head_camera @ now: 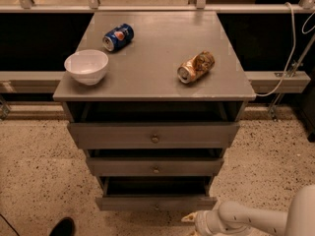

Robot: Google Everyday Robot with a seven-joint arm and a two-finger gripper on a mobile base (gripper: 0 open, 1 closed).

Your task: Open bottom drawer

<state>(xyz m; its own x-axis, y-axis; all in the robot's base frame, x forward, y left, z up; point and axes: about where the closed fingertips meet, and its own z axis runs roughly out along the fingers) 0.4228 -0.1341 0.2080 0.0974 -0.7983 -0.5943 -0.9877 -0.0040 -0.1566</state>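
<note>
The bottom drawer (156, 202) is the lowest, slimmest grey front of the cabinet, with a small round knob (157, 206). It stands pulled out toward me, and a dark gap shows above its front panel. My gripper (190, 220) is at the bottom edge of the view, on a white arm coming in from the lower right. It sits just below and to the right of the drawer's front, near its right end. I cannot tell whether it touches the drawer.
The grey cabinet top (157, 85) holds a white bowl (86, 66), a blue can (118, 37) and a crushed golden can (196, 67). The top drawer (154, 135) and middle drawer (155, 167) stick out slightly. A white cable (290, 58) hangs at the right. A dark shoe (61, 227) is at the lower left.
</note>
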